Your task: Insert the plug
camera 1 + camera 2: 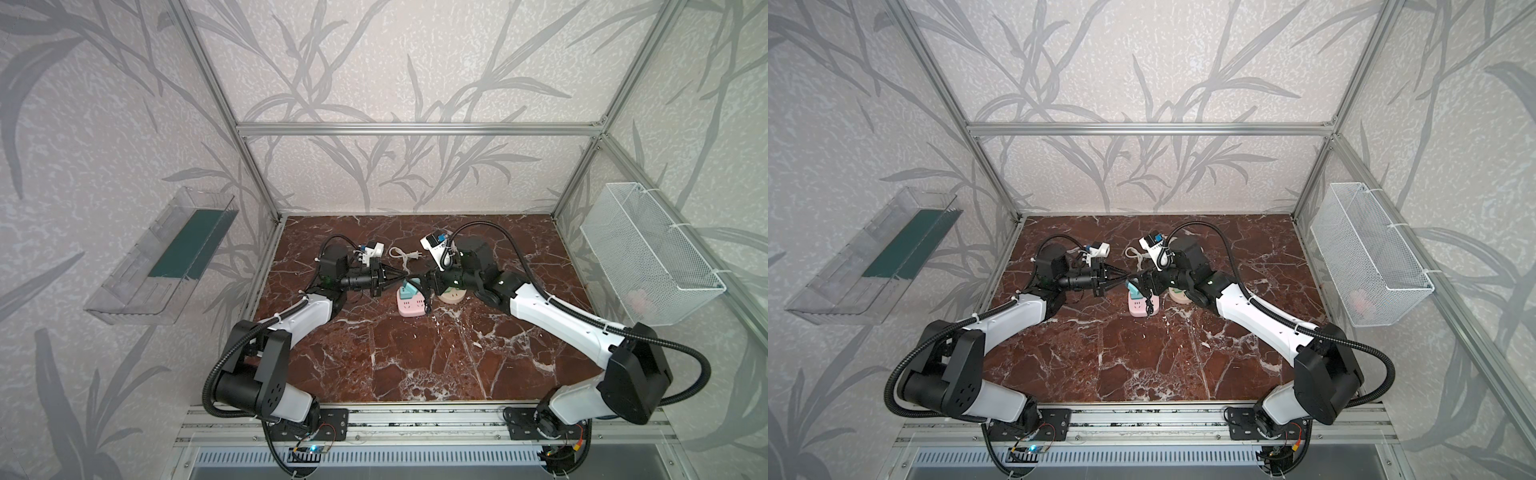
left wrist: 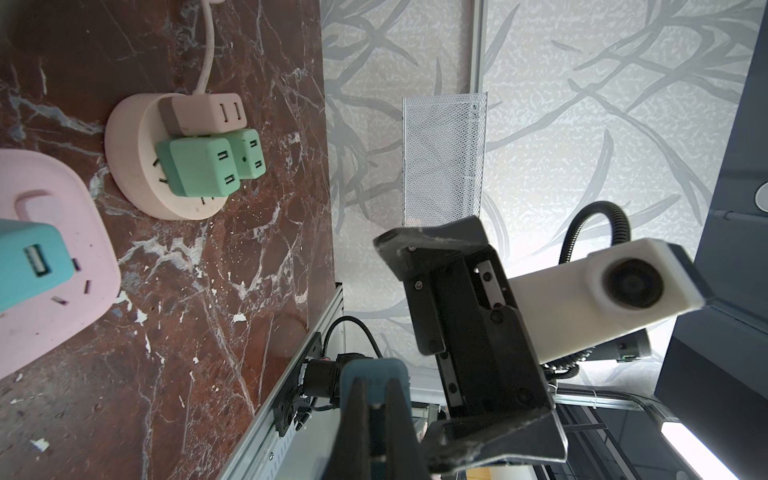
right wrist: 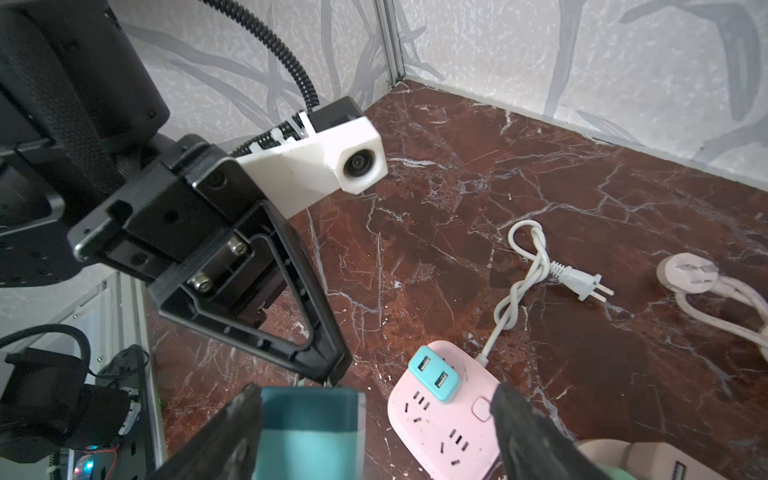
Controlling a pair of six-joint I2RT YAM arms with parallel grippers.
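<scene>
A teal plug (image 3: 307,432) hangs above the table with my left gripper (image 2: 376,380) shut on it. The black fingertips pinch its narrow end, where the teal plug (image 2: 374,368) shows around them. My right gripper (image 3: 376,390) is open wide around the same plug, which lies against one finger (image 3: 245,415); the other finger stands well apart. In both top views the left gripper (image 1: 404,273) and the right gripper (image 1: 422,291) meet tip to tip over the pink power strip (image 1: 409,309), which carries a teal USB adapter (image 3: 434,378).
A round beige socket (image 2: 133,174) with green and beige adapters sits beside the pink strip (image 2: 50,316). A white cord with a two-pin plug (image 3: 577,282) and a white three-pin plug (image 3: 685,270) lie behind. A mesh basket (image 1: 648,253) hangs on the right wall, a clear tray (image 1: 166,257) on the left.
</scene>
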